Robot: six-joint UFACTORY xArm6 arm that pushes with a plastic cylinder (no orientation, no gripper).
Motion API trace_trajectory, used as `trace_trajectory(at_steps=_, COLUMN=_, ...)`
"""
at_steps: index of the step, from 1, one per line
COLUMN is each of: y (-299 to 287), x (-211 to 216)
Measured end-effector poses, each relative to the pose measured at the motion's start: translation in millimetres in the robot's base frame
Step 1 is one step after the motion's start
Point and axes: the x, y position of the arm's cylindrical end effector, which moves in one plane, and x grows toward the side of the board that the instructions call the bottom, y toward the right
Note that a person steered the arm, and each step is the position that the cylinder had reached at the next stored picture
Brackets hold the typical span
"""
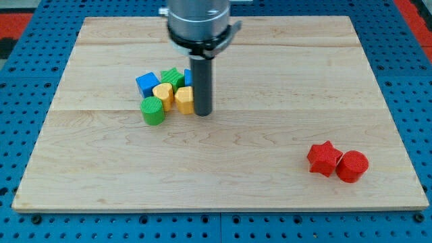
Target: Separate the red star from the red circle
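The red star (pixel 324 158) lies near the view's bottom right of the wooden board, touching the red circle (pixel 352 166) on its right. My tip (pixel 202 113) stands near the board's middle, far to the upper left of both red blocks. It sits right against the right side of a yellow block (pixel 183 99) in a cluster of blocks.
The cluster left of my tip holds a blue cube (pixel 147 84), a green block (pixel 173 77), another yellow block (pixel 163 94), a green cylinder (pixel 152 111) and a blue block (pixel 188 77) partly hidden behind the rod. The board's edge (pixel 223 209) runs along the bottom.
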Motion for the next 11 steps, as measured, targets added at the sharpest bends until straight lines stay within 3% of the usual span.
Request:
trace_trajectory(at_steps=1, y=-4, x=-2)
trace_trajectory(at_steps=2, y=30, x=-12)
trace_trajectory(at_steps=4, y=220, x=-25)
trace_trajectory(at_steps=5, y=284, x=15)
trace_trajectory(at_steps=7, y=274, x=103)
trace_trajectory(at_steps=8, y=282, x=110)
trace_trajectory(at_steps=11, y=203, x=116)
